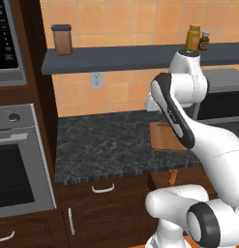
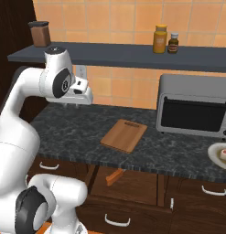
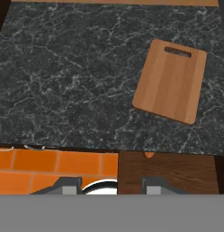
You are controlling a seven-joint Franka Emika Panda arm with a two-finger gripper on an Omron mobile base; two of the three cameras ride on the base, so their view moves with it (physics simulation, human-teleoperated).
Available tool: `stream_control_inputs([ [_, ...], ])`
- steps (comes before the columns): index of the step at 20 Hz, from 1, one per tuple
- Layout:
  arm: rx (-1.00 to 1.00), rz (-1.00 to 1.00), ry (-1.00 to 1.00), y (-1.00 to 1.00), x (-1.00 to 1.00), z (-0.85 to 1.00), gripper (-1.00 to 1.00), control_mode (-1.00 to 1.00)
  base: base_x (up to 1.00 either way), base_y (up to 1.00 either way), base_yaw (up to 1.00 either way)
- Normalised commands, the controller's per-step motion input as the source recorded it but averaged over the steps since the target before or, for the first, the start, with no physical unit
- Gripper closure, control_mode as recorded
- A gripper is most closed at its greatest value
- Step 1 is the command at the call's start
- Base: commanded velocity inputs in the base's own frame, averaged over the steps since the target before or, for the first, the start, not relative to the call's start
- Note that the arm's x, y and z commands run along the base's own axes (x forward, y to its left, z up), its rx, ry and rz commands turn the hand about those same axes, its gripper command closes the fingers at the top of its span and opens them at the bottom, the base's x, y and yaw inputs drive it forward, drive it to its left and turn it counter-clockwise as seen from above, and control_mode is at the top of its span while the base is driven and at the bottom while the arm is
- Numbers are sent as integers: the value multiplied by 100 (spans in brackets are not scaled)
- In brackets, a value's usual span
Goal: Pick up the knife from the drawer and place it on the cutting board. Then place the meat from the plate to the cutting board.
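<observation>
So the small knife with the orange-brown handle is lying in the pulled-out dark brown wooden drawer under the speckled black stone counter. We're only seeing its handle poking out, and we can't make out the blade. In the right base view its long axis is running diagonally, roughly 7 o'clock to 1 o'clock.

The two-finger gripper is hanging above the counter, pointing down, with its fingers standing apart and nothing between them. From the hand in the right base view, the knife is sitting down at about 5 o'clock, below counter level. In the hand view a little orange tip is peeking out from under the counter's edge at about 1 o'clock from the fingertips.

The flat light-brown wooden cutting board is lying beyond that, also around 1 o'clock, with nothing on it yet. We're guessing the next move means dropping down into the drawer and turning the wrist to close across that handle.
</observation>
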Motion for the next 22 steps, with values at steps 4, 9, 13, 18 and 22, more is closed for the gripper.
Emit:
stream_control_inputs([
  [4,0,0,0,0,-19,0,-100,-100,0,0,0],
  [9,0,0,0,-2,-65,-3,-100,-100,0,0,0],
  [13,0,-1,0,-17,-77,-26,-100,-100,0,0,0],
  [18,0,-4,-3,-6,-57,-28,-100,-100,0,0,0],
  [22,1,-5,0,-5,-42,-30,-100,-100,0,0,0],
])
